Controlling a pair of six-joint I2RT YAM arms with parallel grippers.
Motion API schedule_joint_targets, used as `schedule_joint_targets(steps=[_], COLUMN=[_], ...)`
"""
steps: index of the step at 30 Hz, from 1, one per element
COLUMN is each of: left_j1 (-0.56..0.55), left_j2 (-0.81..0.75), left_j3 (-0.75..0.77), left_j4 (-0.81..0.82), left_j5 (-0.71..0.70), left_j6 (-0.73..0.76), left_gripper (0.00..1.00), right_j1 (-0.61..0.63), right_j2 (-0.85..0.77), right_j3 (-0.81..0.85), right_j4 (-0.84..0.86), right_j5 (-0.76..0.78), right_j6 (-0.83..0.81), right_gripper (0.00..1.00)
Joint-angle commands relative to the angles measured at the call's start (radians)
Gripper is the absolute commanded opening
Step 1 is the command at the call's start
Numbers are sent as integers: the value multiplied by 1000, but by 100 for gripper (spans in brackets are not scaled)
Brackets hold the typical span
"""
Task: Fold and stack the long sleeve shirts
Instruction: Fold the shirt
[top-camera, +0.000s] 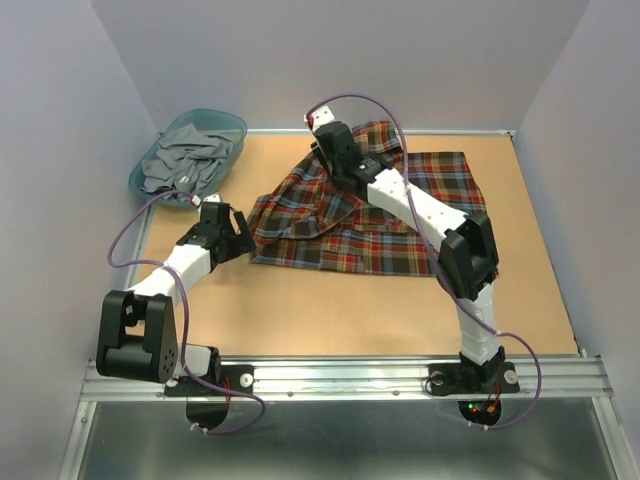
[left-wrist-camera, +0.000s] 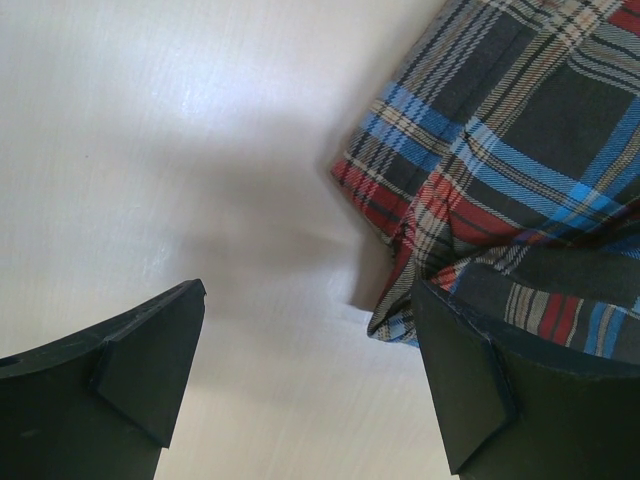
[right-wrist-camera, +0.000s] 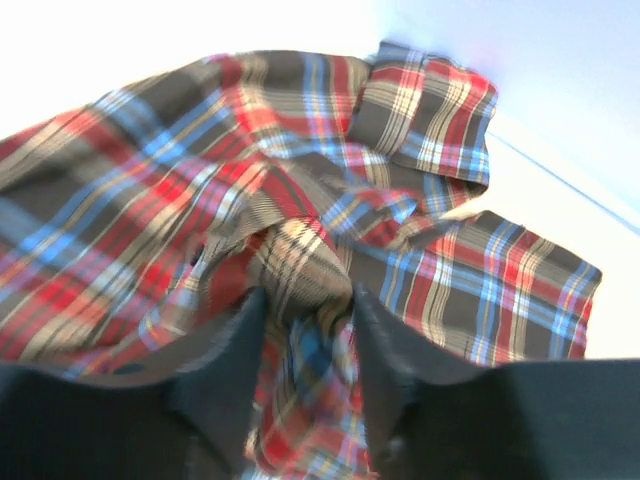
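A plaid long sleeve shirt in red, brown, navy and yellow lies spread across the middle and back of the table. My right gripper reaches over its far left part. In the right wrist view its jaws stand parted, open, with a raised fold of the shirt between the fingers. My left gripper hovers just left of the shirt's near left corner. It is wide open with mostly bare table between the fingers. The shirt's corner lies beside its right finger.
A teal plastic basket stands at the back left corner, holding crumpled grey clothing. Grey walls close in the table at the left, back and right. A metal rail carrying both arm bases runs along the near edge.
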Motion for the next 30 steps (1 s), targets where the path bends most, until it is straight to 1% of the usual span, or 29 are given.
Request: schedule_joint_targets(steps=[1, 2, 4, 5, 7, 8, 10, 11, 12, 13, 14, 16, 17, 18, 19, 20, 22, 23, 24, 26, 27, 28, 29, 30], left_j1=[3, 1, 1, 1, 1, 1, 1, 1, 1, 1, 0, 0, 0, -2, -2, -2, -3, -5, -5, -5, -5, -5, -5, -5], left_j2=[-20, -18, -17, -17, -18, -20, -21, -23, -24, -21, -12, 5, 26, 39, 61, 72, 91, 111, 120, 150, 161, 172, 189, 197], left_j3=[1, 1, -5, -6, -16, -17, -25, -28, -34, -36, -36, -25, -17, -10, -5, -2, 6, 7, 9, 10, 10, 14, 14, 17], left_j4=[10, 11, 8, 8, 5, -5, -10, -15, -15, -13, -12, -12, -16, -16, -18, -18, -16, -18, -16, -12, -9, -6, 2, 5], left_j5=[37, 54, 74, 100, 140, 155, 213, 239, 249, 256, 260, 266, 269, 276, 283, 289, 290, 287, 286, 290, 307, 315, 322, 333], left_j6=[10, 10, 8, 10, 8, 7, 2, -10, -16, -21, -30, -35, -41, -51, -56, -59, -68, -71, -73, -85, -87, -93, -102, -108], left_gripper=[96, 96, 96, 96, 96, 96, 96, 96, 96, 96, 95, 93, 91, 89, 88, 86, 82, 81, 78, 75, 72, 69, 67, 61], right_j1=[-26, -33, -44, -58, -76, -88, -136, -177, -202, -226, -278, -334, -364, -422, -453, -510, -564, -588, -642, -697, -749, -775, -800, -844], right_j2=[64, 73, 83, 74, 43, -9, -75, -142, -182, -218, -292, -359, -394, -450, -477, -497, -552, -567, -584, -621, -630, -638, -653, -660], right_j3=[123, 152, 172, 173, 132, 106, -4, -43, -136, -137, -238, -337, -444, -489, -576, -613, -690, -722, -792, -860, -915, -951, -980, -1035], right_j4=[67, 67, 67, 66, 64, 61, 40, 8, -9, -23, -45, -56, -60, -60, -60, -60, -59, -59, -57, -50, -36, -25, -8, 22], right_j5=[21, 56, 109, 151, 172, 173, 157, 113, 81, 44, -35, -135, -231, -284, -383, -424, -491, -536, -571, -616, -660, -685, -714, -758], right_j6=[33, 47, 67, 91, 117, 151, 198, 282, 322, 361, 436, 504, 557, 577, 600, 610, 623, 642, 653, 685, 692, 699, 705, 709], right_gripper=[51, 62, 75, 87, 95, 99, 100, 100, 100, 99, 99, 95, 92, 91, 88, 87, 85, 82, 81, 78, 77, 76, 71, 68])
